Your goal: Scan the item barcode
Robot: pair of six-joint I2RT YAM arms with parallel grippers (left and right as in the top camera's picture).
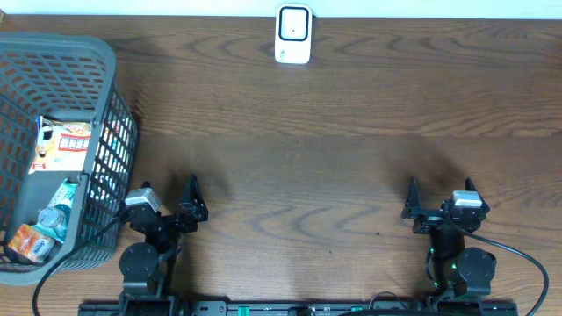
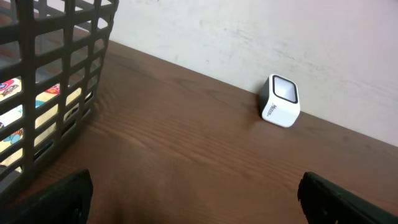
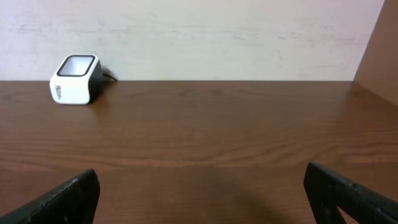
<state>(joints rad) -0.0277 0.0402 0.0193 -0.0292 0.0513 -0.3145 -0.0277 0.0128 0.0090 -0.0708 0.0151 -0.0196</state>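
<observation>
bench (image 1: 351,114): 1, brown wood | basket (image 1: 110,57): 1, grey, at left side | tools: 2 — left tool (image 1: 169,197) and right tool (image 1: 439,197), both released, grasping nothing, near front edge | items: 3, all inside basket — printed packet (image 1: 66,145), bottle (image 1: 60,211), orange pack (image 1: 31,244) | scanner (image 1: 292,33): 1, white, at back edge

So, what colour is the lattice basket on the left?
Dark grey; the plastic lattice basket shows best in the overhead view.
</observation>
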